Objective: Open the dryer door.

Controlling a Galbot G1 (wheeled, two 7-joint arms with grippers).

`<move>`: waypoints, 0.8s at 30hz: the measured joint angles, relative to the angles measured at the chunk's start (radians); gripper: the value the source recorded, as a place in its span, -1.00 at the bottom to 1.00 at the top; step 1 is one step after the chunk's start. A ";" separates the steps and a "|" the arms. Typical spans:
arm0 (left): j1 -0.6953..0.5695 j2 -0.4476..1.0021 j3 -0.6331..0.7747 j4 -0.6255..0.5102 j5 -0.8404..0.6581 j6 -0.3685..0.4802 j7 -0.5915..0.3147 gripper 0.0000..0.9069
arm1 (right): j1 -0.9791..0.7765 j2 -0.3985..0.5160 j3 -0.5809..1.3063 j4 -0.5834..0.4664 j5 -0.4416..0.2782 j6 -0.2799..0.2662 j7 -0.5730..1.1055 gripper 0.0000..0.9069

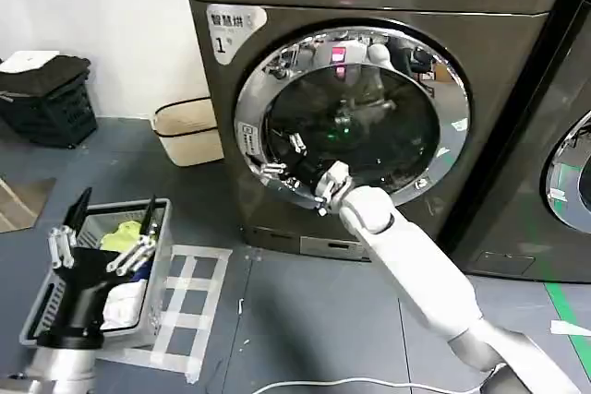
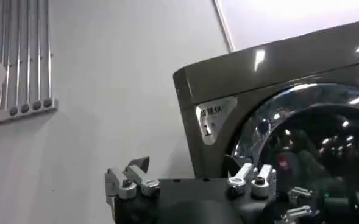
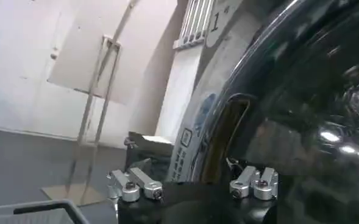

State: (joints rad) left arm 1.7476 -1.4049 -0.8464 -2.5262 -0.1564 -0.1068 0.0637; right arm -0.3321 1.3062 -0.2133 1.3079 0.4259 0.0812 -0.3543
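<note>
The dryer door (image 1: pixel 369 126) is a big round porthole with a chrome rim and dark glass, on the grey-brown machine with the "1" sticker (image 1: pixel 222 43). In the head view it lies flush against the machine front. My right gripper (image 1: pixel 283 158) is open at the door's lower left rim, one finger over the glass and one outside the chrome. The right wrist view has the door (image 3: pixel 301 91) close up, with a narrow recess (image 3: pixel 228 131) at its edge. My left gripper (image 1: pixel 111 219) is open and idle above the laundry basket; its wrist view takes in the door (image 2: pixel 313 134) from afar.
A grey basket (image 1: pixel 42 306) of clothes sits on the floor at lower left, beside a white tape grid (image 1: pixel 194 292). Against the wall stand a black crate (image 1: pixel 51 103) and a beige bin (image 1: pixel 189 131). A darker neighbouring machine (image 1: pixel 554 136) stands to the right.
</note>
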 joint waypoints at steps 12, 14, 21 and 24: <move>0.000 -0.001 -0.001 0.000 -0.003 0.000 0.000 1.00 | 0.026 0.005 -0.019 -0.019 0.017 0.001 -0.031 1.00; 0.000 -0.001 -0.001 -0.001 -0.003 0.000 0.000 1.00 | 0.032 0.006 -0.024 -0.027 0.020 0.005 -0.044 1.00; 0.002 -0.002 -0.002 -0.002 -0.003 0.000 0.001 1.00 | 0.050 0.009 -0.038 -0.052 0.041 0.020 -0.100 1.00; 0.001 -0.002 -0.002 -0.003 -0.003 0.000 0.001 1.00 | 0.058 0.009 -0.043 -0.062 0.053 0.029 -0.129 1.00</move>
State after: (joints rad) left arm 1.7484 -1.4064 -0.8482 -2.5287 -0.1590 -0.1068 0.0648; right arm -0.2739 1.3151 -0.2567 1.2458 0.4787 0.1099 -0.4836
